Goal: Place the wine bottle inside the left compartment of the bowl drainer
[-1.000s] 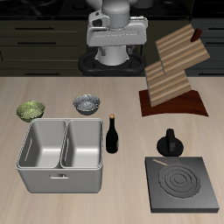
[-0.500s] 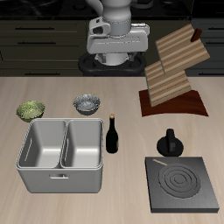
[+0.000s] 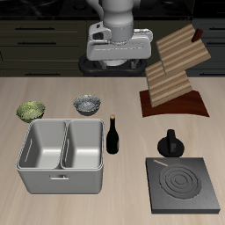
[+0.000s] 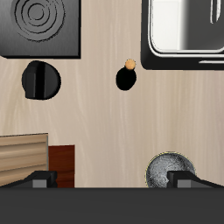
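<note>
The wine bottle [image 3: 112, 136] is slim and dark with a light tan top. It stands upright on the table, just beside the bowl drainer [image 3: 26, 151]. The drainer is a light-grey basin with two wells, and both look empty. My gripper [image 3: 117, 58] hangs high over the back of the table, well behind the bottle and touching nothing. In the wrist view the bottle [image 4: 126, 77] shows from above next to the drainer's rim [image 4: 175, 64]. My gripper [image 4: 114, 181] is open, its two fingertips [image 4: 40, 180] far apart with nothing between them.
A small round metal bowl [image 3: 87, 105] and a green bowl [image 3: 32, 111] sit behind the drainer. A wooden rack [image 3: 176, 72] on a brown base stands at the back. A black knobbed object [image 3: 170, 143] and a black stove plate [image 3: 182, 185] lie to the right of the bottle.
The arm has shifted slightly down and forward and the hand now looks a bit larger in the exterior view. The bottle and the other objects have not moved.
</note>
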You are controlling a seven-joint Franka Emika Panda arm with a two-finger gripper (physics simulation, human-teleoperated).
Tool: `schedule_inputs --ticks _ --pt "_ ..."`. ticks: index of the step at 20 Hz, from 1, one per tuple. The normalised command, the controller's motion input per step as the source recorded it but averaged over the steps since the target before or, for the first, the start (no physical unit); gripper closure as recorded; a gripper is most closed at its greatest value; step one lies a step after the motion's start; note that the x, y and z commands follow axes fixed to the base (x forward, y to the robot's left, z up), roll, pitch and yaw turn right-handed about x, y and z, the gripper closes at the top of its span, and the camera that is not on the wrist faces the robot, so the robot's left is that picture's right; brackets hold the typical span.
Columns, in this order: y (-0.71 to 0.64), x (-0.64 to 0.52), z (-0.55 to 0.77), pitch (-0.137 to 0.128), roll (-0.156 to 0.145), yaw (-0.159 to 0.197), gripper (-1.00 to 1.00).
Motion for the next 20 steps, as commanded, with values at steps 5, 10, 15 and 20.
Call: schedule_inputs --ticks 5,10,15,20 --pt "0.15 0.46 -0.13 0.023 -0.013 0.019 -1.00" --pt "0.13 0.25 -0.05 -0.014 -0.007 0.004 -1.00" --pt "0.11 0.40 -0.02 -0.008 0.025 -0.049 -1.00" --pt "-0.19 0.39 -0.02 -0.015 -0.026 -0.024 -1.00"
